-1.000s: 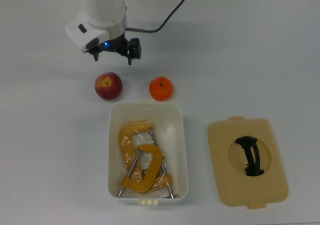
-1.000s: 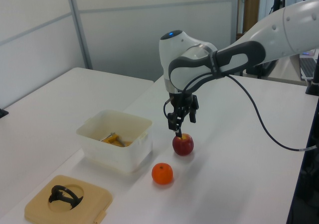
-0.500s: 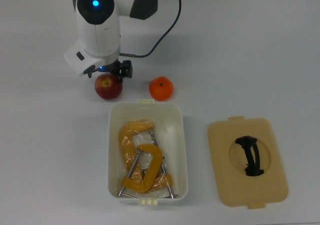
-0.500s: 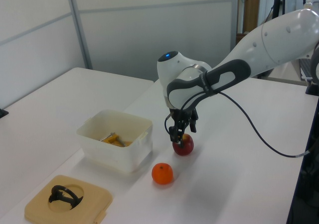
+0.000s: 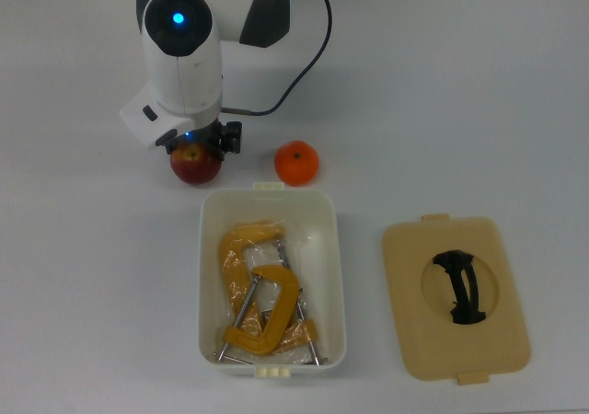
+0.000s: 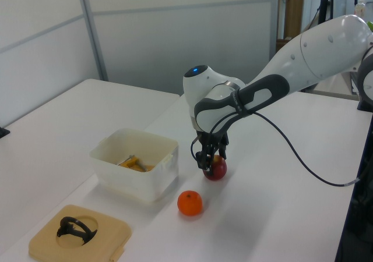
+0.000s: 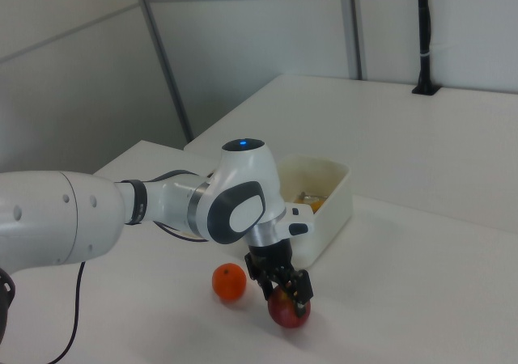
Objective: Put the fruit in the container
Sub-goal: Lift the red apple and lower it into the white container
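- end effector point(image 6: 210, 160) is down over the apple point(image 5: 195, 166), fingers either side; it's clamped
- orange point(image 5: 296, 163) sits beside it, just outside the tub point(image 5: 330, 276) on the worktop point(image 5: 479, 101)

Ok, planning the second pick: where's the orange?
In the top view, the orange sits on the table just above the container's upper rim, right of the apple.

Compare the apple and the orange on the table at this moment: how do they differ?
The apple is dark red; the orange is bright orange. The end effector sits down over the apple, partly hiding it in the top view; the orange stands free and fully visible. Both are round, rest on the table, outside the white container.
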Controlling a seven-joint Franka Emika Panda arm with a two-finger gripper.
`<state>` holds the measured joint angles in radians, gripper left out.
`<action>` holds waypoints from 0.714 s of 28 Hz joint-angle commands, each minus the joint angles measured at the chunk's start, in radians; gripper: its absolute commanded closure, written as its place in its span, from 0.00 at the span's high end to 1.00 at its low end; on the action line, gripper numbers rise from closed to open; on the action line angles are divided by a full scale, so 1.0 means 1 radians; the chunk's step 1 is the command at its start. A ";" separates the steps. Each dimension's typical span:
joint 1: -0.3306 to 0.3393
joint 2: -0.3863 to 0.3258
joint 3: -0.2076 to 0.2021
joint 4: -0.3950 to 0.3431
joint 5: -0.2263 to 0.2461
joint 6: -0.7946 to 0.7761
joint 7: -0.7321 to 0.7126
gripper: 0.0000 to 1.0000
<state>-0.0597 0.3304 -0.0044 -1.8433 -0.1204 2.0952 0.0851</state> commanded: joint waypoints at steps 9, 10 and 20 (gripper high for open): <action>-0.012 -0.123 0.003 0.111 -0.033 -0.054 -0.016 0.28; -0.012 -0.123 0.006 0.128 -0.035 -0.054 -0.016 0.27; 0.057 -0.116 0.021 0.208 -0.027 0.126 0.007 0.29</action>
<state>-0.0514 0.2025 0.0153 -1.6518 -0.1366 2.1258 0.0841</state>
